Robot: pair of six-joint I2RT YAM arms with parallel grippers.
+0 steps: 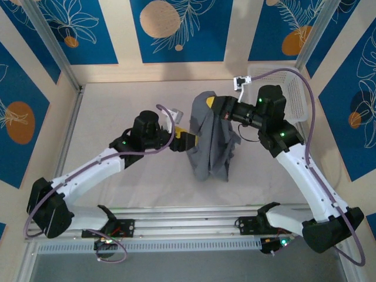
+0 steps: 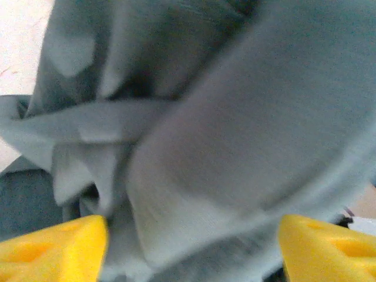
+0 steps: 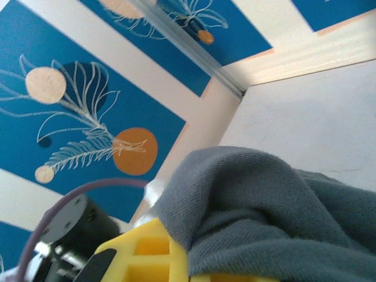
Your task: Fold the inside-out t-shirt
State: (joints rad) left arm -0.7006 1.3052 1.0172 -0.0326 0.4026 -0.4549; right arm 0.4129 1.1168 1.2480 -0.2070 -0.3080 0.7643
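So, containers first: there's a white mesh basket in the far right corner of the desk. The right arm reaches across in front of it, so we can't really say what's inside. The shirt is not in it. It sits outside, a bit to the basket's left, about mid-desk.

The shirt isn't lying flat. It's bunched into a long, narrow hanging bundle, and from above its long axis runs far to near. The top end points at the back wall and the bottom end points toward the arm bases. The top end is lifted off the desk and the rest drapes down in loose folds, with the lower hem near the front edge. It's plain grey, and we can't make out the sleeves or the neck in that heap.

The right claw is clamped tight on the top end, and the bundle hangs from it. In the right wrist view the grey cloth is draped over the yellow finger.

The left claw comes in from the left, at the bundle's left edge about halfway down. In its wrist view the yellow fingers stand wide apart. The cloth fills the gap between them but isn't pinched, so we'd say it's holding nothing.
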